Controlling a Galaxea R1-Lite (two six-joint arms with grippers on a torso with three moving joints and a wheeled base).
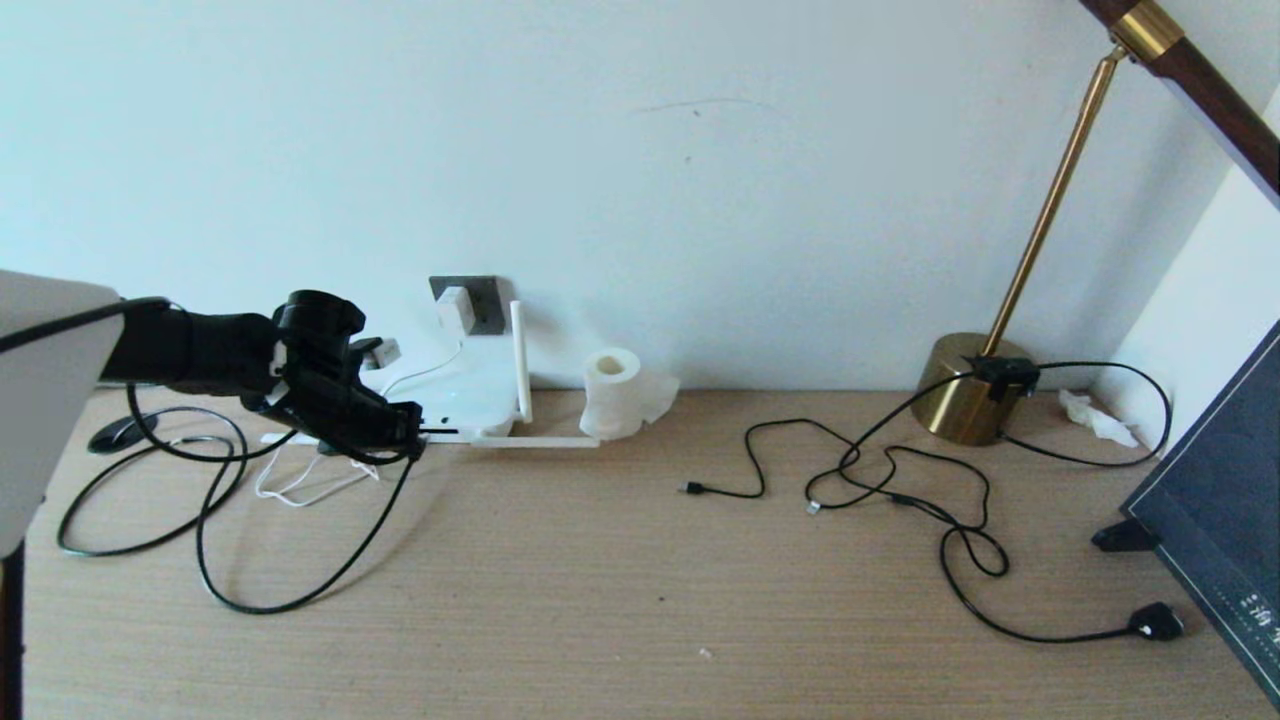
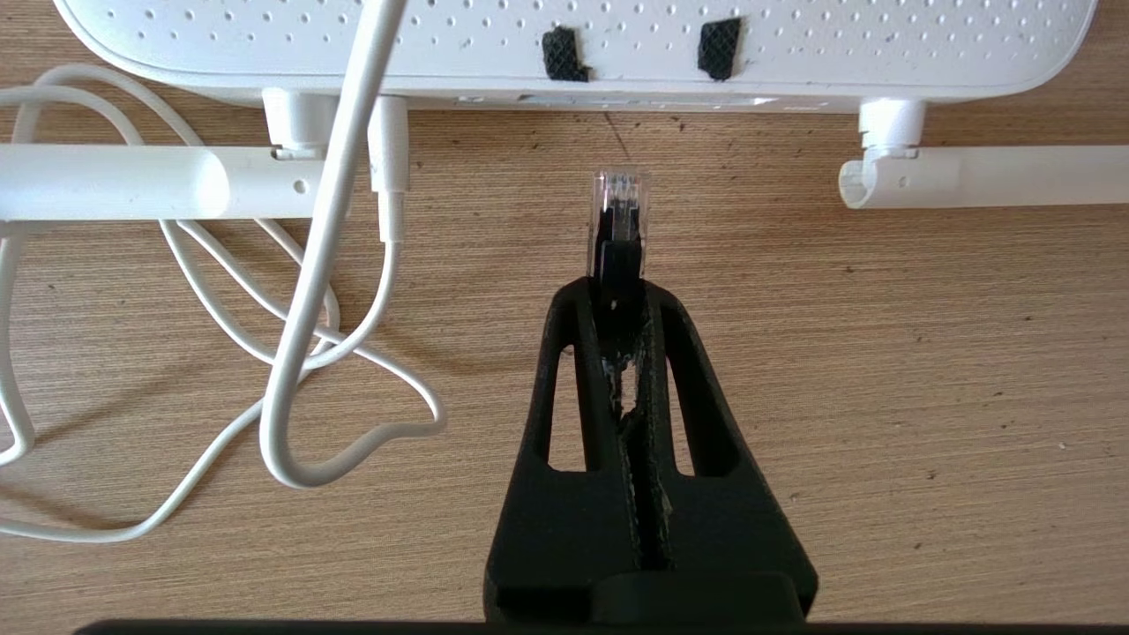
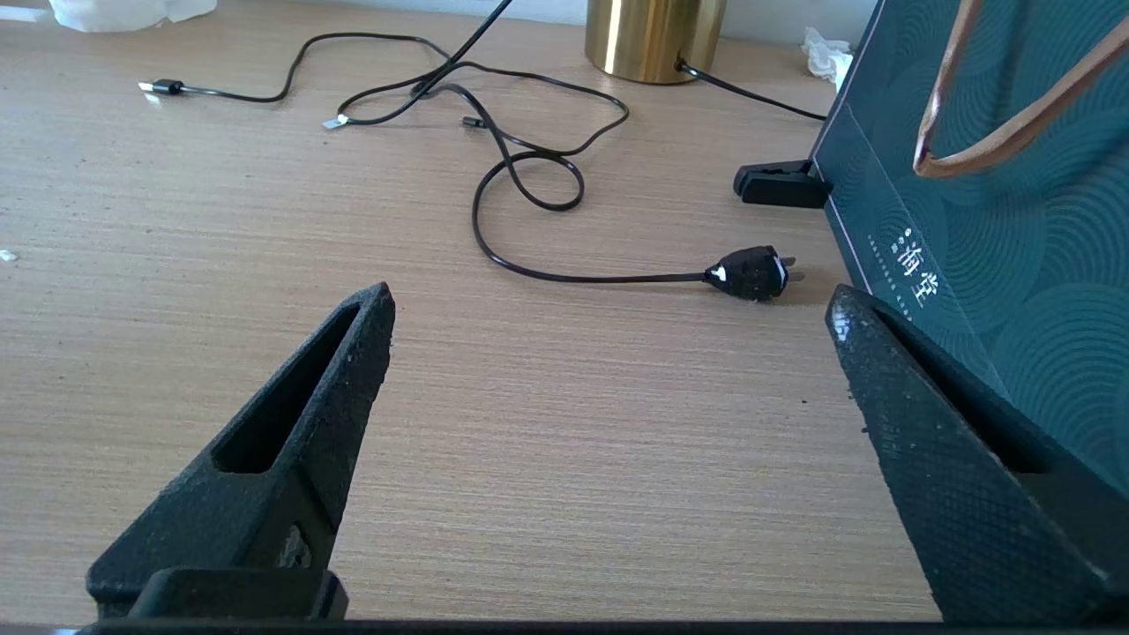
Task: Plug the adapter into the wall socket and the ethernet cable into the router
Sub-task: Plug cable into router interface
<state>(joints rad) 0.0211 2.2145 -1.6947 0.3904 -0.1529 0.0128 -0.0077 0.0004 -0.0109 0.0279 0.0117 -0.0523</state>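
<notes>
1. Holding the ethernet cable (image 2: 617,231) by its plug, your left gripper (image 2: 619,304) has its jaws clamped shut.
2. The router (image 2: 794,44) lies straight ahead, plug axis pointing at its ports.
3. Your right gripper (image 3: 609,326) idles with jaws wide.

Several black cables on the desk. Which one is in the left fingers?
The ethernet cable, the one with the clear clip plug. The left gripper is shut on it, just short of the router. The USB cords and lamp cord lie loose by the lamp.
</notes>
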